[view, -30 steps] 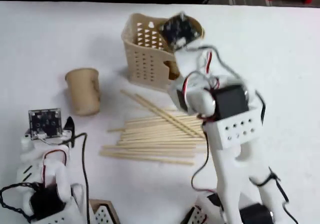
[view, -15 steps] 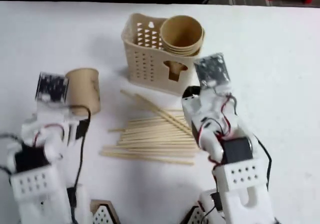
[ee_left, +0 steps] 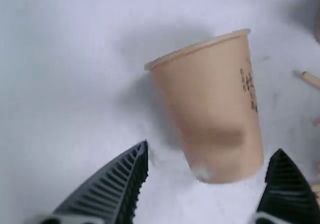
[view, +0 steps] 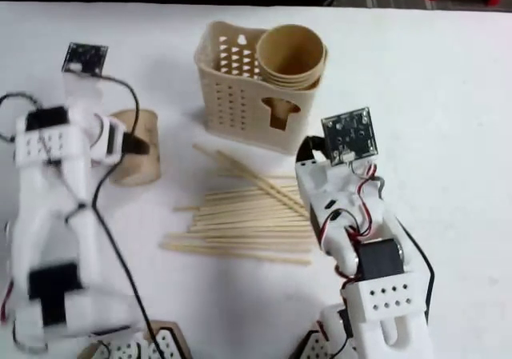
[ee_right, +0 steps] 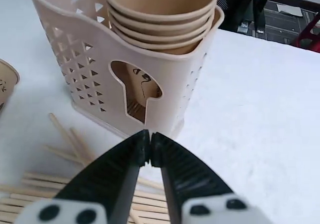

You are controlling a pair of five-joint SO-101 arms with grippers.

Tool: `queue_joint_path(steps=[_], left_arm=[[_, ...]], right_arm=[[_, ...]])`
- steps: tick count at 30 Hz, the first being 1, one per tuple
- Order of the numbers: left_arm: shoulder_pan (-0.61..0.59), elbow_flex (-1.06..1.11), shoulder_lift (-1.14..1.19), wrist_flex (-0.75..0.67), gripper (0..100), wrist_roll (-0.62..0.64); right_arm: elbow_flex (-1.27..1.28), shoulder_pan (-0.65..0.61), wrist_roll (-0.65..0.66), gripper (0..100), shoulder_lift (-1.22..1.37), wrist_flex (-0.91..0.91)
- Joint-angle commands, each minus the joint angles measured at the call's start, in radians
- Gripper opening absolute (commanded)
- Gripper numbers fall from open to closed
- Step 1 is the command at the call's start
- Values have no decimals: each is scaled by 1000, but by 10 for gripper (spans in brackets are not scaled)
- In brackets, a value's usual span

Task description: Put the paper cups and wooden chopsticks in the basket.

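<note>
Left of the basket (view: 232,95), the left fingers (ee_left: 117,184) gape wide astride the base of the tipped cup (ee_left: 210,99), ready to grab, while the right fingers (ee_right: 117,176) hang shut and empty before the basket, by the chopsticks (view: 240,227).

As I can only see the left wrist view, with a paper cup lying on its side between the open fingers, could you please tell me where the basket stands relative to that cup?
Observer: In the high view, the basket stands farther from the robot than the cup, and off to the robot's right of it.
Operator: Thank you. Is anything inside it already?
Observer: Yes, a stack of paper cups sits upright in one end of it.
Operator: And where are the chopsticks, please?
Observer: The chopsticks lie in a loose pile on the table, on the robot's side of the basket.
</note>
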Motion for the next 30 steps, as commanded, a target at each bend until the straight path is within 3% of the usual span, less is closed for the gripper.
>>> queue_joint_path(steps=[1, 8, 13, 20, 30], left_arm=[[53, -224, 272, 34, 362, 61], [76, -520, 588, 173, 362, 100], [71, -720, 690, 338, 361, 94], [76, -1036, 688, 609, 361, 48], [93, -1062, 361, 612, 361, 49]], right_arm=[[-5, 13, -11, 19, -21, -21], [-5, 36, -11, 19, -21, -22], [-5, 36, -11, 19, -21, -22], [-5, 36, -5, 19, -21, -22], [-5, 36, -3, 19, -21, -22]])
